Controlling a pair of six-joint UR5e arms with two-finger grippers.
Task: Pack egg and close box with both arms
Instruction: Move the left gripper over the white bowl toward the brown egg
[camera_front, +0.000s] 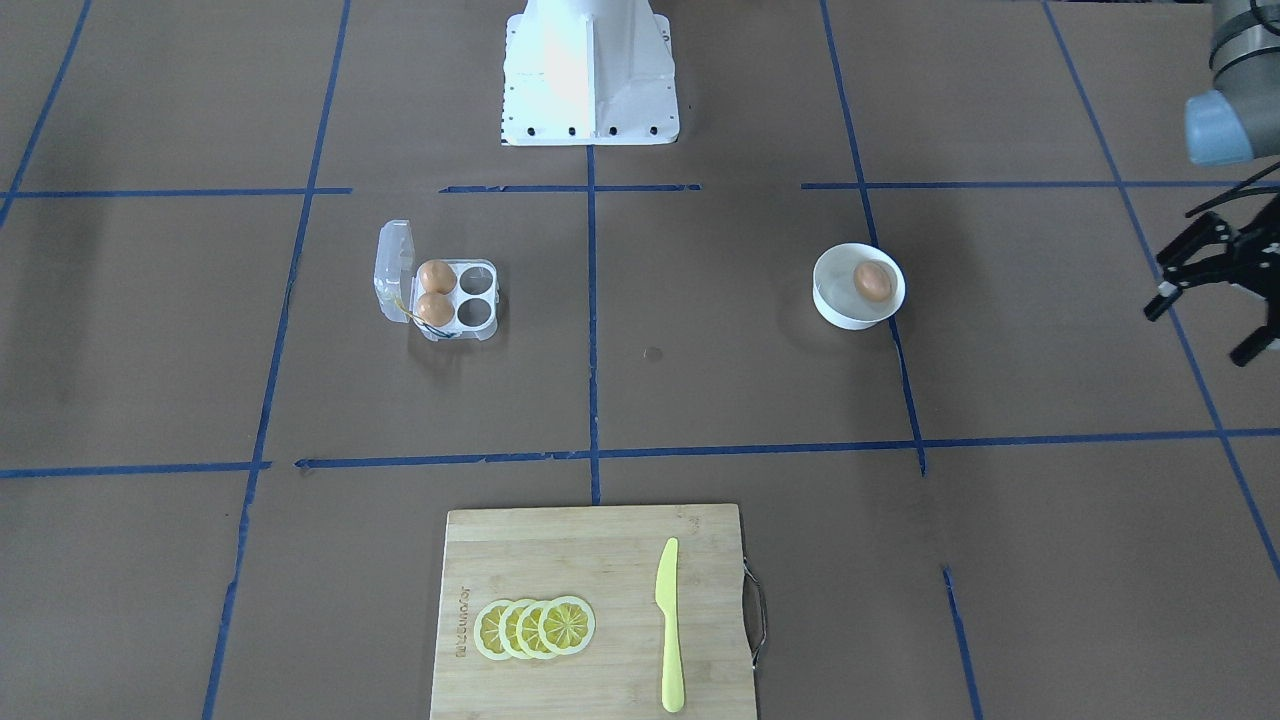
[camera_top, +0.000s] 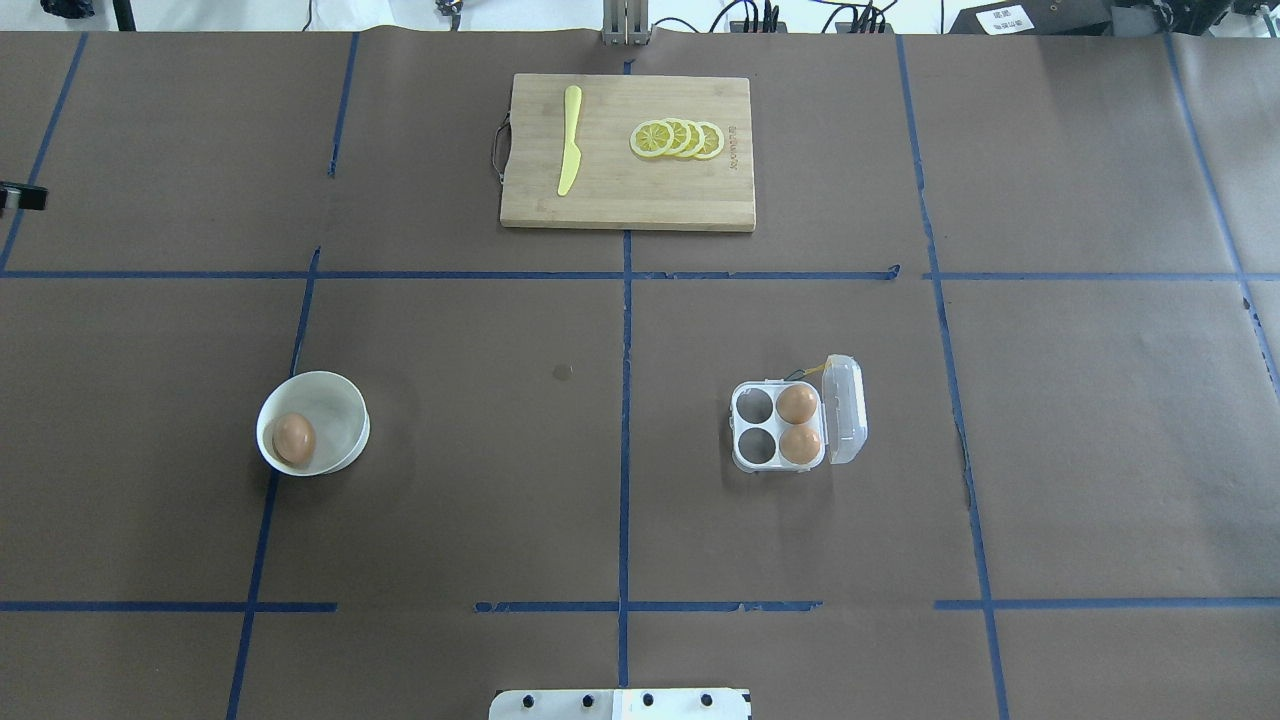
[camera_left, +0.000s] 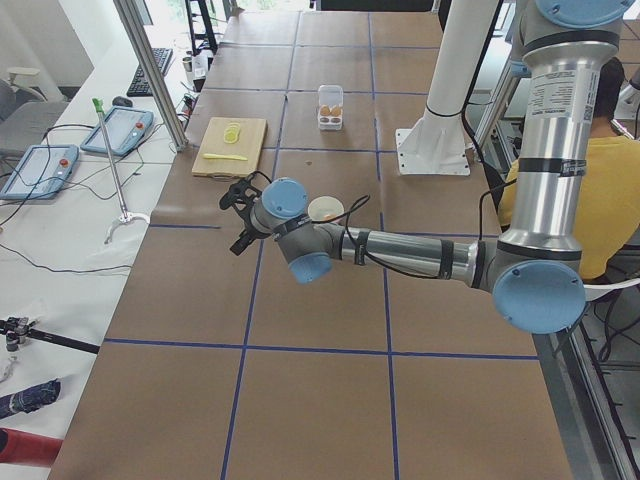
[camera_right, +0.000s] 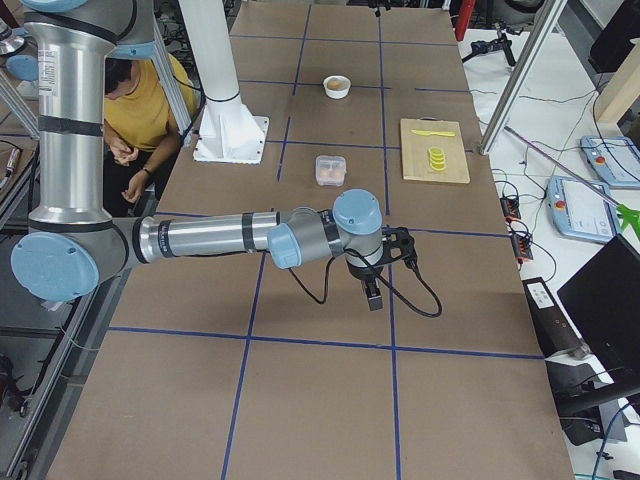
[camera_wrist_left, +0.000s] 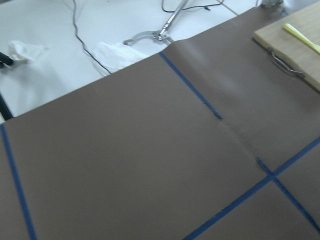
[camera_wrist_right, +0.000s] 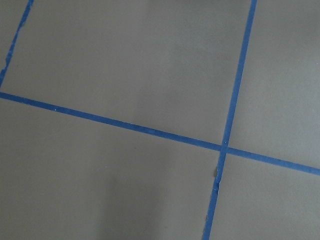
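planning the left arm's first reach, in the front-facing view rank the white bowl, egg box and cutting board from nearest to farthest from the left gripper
From the left gripper, at that view's right edge:
1. the white bowl, on the left arm's side of the table.
2. the cutting board, centred, at the operators' edge.
3. the box, past the centre line, on the right arm's side.

My left gripper (camera_front: 1205, 320) hangs at the right edge, black fingers (camera_front: 1190, 268) spread around nothing, well apart from the white bowl (camera_front: 835, 302) holding the egg (camera_front: 873, 282). Far across the brown surface (camera_front: 700, 380) sits the box (camera_front: 458, 297), lid up, with 2 eggs (camera_front: 436, 292) in the cups nearest the lid. The cutting board (camera_front: 600, 560) carries 4 lemon slices (camera_front: 535, 627) and a yellow knife (camera_front: 669, 625).
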